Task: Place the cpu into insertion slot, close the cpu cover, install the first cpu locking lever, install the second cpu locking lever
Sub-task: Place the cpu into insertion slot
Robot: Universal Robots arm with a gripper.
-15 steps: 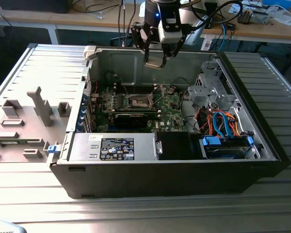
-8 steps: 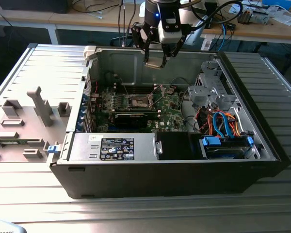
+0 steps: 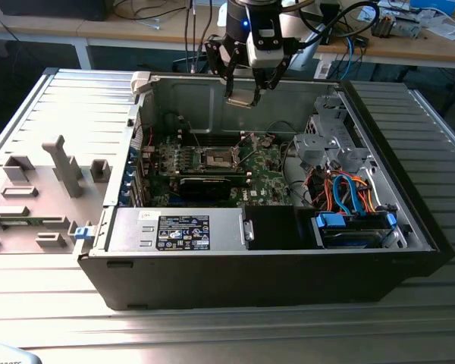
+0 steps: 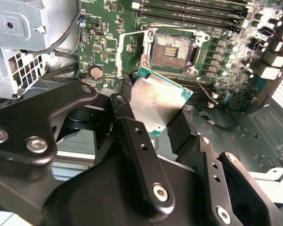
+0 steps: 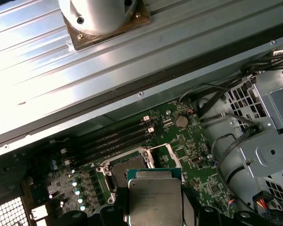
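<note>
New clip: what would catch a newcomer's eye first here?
The tool grips the silvery cpu by its edges, over the open computer case. Below it, in the second wrist view, the insertion slot lies bare on the green motherboard, nothing seated in it.

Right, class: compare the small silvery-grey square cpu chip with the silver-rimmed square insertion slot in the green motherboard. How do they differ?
The silvery-grey square cpu chip is gripped in the black end effector above the board; the silver-rimmed square insertion slot sits fixed in the green motherboard. The chip's top is plain metal; the slot's centre is dark and exposed. Both are square and similar in footprint.
</note>
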